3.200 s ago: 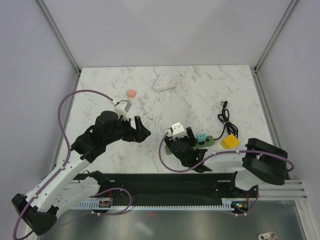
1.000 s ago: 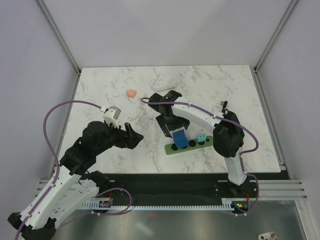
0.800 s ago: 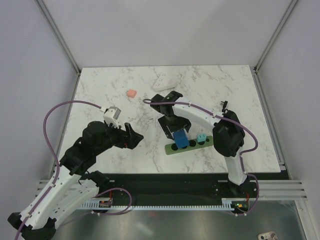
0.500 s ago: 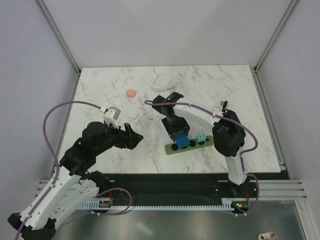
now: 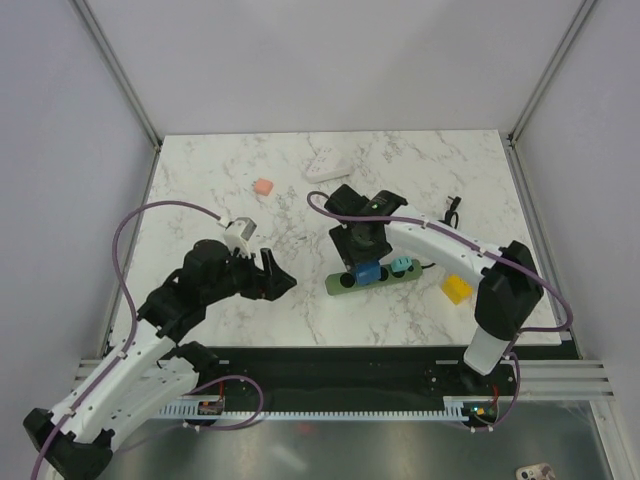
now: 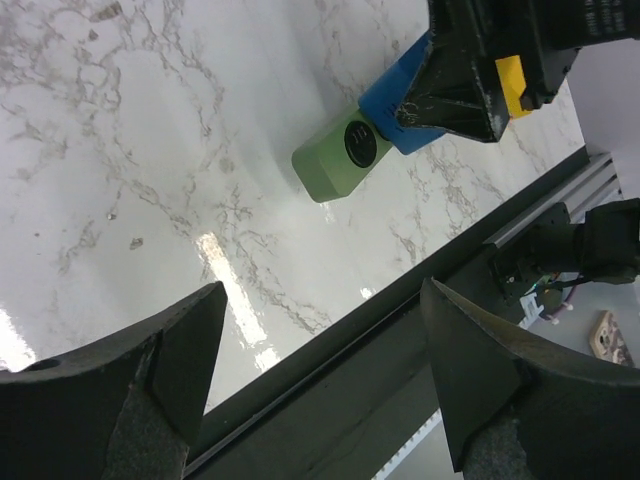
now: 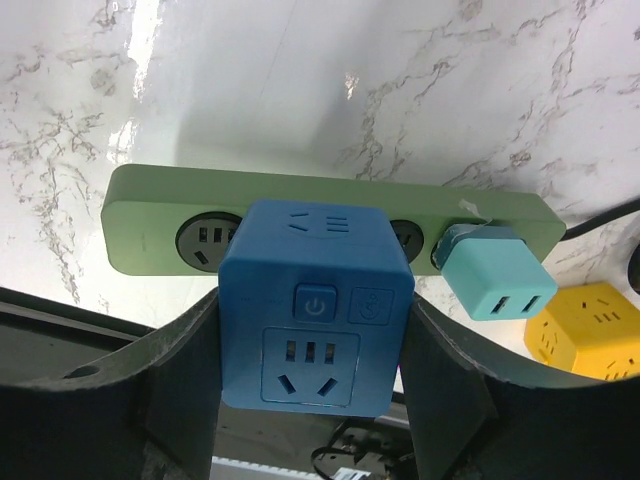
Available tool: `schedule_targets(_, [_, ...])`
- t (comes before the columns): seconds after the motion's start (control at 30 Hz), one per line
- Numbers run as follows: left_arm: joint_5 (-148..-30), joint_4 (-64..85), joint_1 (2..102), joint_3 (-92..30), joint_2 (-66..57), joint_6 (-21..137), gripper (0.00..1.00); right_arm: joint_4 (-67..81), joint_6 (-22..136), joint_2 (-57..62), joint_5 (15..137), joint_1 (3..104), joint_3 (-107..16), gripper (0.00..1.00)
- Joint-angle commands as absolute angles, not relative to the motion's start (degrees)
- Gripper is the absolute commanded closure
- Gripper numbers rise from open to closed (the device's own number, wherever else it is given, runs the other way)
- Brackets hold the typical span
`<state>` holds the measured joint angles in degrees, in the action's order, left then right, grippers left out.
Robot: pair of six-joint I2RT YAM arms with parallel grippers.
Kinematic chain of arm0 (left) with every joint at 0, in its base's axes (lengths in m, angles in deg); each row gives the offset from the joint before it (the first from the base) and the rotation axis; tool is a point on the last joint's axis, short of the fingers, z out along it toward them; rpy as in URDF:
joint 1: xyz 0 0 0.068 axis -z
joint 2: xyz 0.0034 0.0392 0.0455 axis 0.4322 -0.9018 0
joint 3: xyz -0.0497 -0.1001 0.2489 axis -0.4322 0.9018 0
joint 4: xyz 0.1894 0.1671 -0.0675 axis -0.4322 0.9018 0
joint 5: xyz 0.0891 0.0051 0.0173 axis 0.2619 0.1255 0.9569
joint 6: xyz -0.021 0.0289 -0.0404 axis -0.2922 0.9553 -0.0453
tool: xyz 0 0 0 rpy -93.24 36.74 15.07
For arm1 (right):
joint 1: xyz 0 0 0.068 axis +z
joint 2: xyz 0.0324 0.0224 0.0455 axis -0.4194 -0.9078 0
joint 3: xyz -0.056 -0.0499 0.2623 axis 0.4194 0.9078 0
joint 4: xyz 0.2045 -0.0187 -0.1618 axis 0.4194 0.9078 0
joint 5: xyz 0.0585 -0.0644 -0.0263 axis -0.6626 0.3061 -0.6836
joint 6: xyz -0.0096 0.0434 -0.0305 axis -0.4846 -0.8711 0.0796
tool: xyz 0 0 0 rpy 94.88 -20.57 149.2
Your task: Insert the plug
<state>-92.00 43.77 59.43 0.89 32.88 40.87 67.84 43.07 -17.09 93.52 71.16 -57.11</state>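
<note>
The bright-blue cube plug (image 7: pixel 315 310) sits between my right gripper's (image 7: pixel 315 345) fingers, which are shut on its two sides. It stands over the middle of the green power strip (image 7: pixel 150 235), between an empty socket and a small teal adapter (image 7: pixel 497 275). In the top view the plug (image 5: pixel 367 272) is on the strip (image 5: pixel 340 283) under my right gripper (image 5: pixel 362 255). In the left wrist view the plug (image 6: pixel 395 95) and the strip's end (image 6: pixel 335 160) lie ahead. My left gripper (image 5: pixel 280 280) is open and empty, left of the strip.
A yellow block (image 5: pixel 457 289) lies right of the strip. A pink block (image 5: pixel 263 187) and a white object (image 5: pixel 322 166) lie at the back. A black cable (image 5: pixel 452 214) runs from the strip's right end. The black rail (image 5: pixel 330 370) borders the table's near edge.
My right arm has swung so that it reaches in from the right, still on the blue plug. The strip has shifted slightly. The yellow block has come into view. My left gripper has moved slightly right.
</note>
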Motion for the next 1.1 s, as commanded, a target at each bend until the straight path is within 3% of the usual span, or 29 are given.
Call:
schedule_targets(0.0, [-96.2, 36.1, 59.2, 3.5, 29.3, 35.0, 0.16, 60.4, 47.4, -12.6, 93.8, 70.8, -53.8, 1.0])
schedule_targets(0.23, [-99.4, 23.1, 59.2, 4.6, 12.6, 29.9, 0.3, 58.7, 53.6, -11.4, 89.5, 70.6, -50.6, 1.0])
schedule_targets(0.33, [-100.4, 17.6, 59.4, 4.7, 6.7, 28.6, 0.44, 57.9, 54.2, -9.9, 88.3, 70.2, -48.8, 1.0])
schedule_targets(0.4, [-102.5, 14.6, 59.7, 5.3, 2.2, 28.1, 0.6, 56.2, 55.0, -8.2, 87.2, 69.4, -47.4, 1.0])
schedule_targets(0.57, [-107.9, 2.9, 61.3, 7.2, -1.5, 27.4, 0.76, 52.8, 55.5, -6.2, 83.9, 68.7, -45.0, 1.0])
schedule_targets(1.07, [-110.2, -9.4, 66.5, 5.9, -19.7, 26.0, 0.87, 50.3, 54.4, -3.2, 82.9, 68.5, -41.4, 1.0])
